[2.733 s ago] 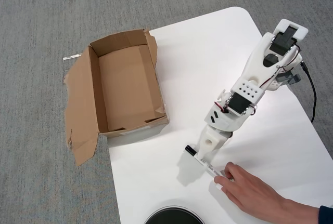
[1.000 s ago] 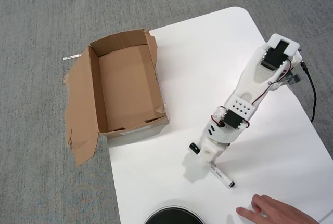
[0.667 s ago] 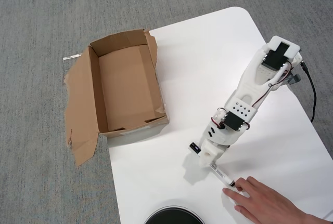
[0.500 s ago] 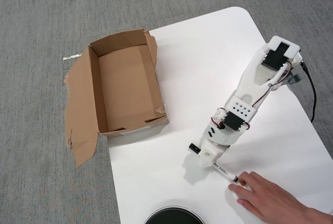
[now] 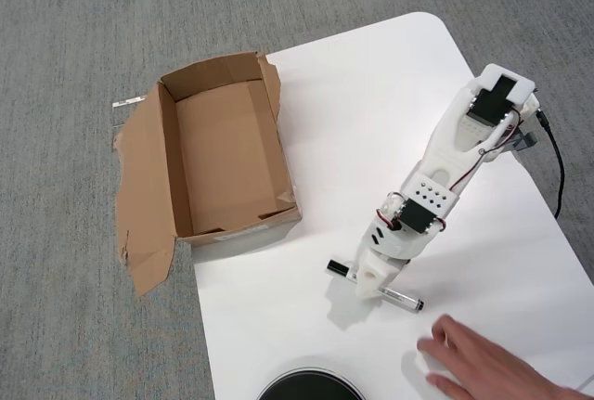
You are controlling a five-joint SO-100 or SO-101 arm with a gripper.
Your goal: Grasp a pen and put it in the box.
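Note:
The pen (image 5: pixel 401 300) lies on the white table (image 5: pixel 371 94) in the overhead view. Its black cap (image 5: pixel 339 269) sticks out left of the gripper and its white barrel runs out to the lower right. My gripper (image 5: pixel 373 281) points down right over the pen's middle, hiding that part. Its fingers are covered by the gripper's own body, so I cannot see whether they hold the pen. The brown cardboard box (image 5: pixel 227 154) stands open to the upper left, half off the table's left edge, with a wide flap (image 5: pixel 144 200) splayed flat.
A person's hand (image 5: pixel 483 367) rests on the table at the lower right, just off the pen's tip. A round black object (image 5: pixel 311 386) shows at the bottom edge. A black cable (image 5: pixel 557 173) runs down near the table's right edge. Grey carpet surrounds the table.
The hand pushed the pen's tip end upward, turning the pen flatter under the gripper, then drew back to the lower right. The arm has moved down.

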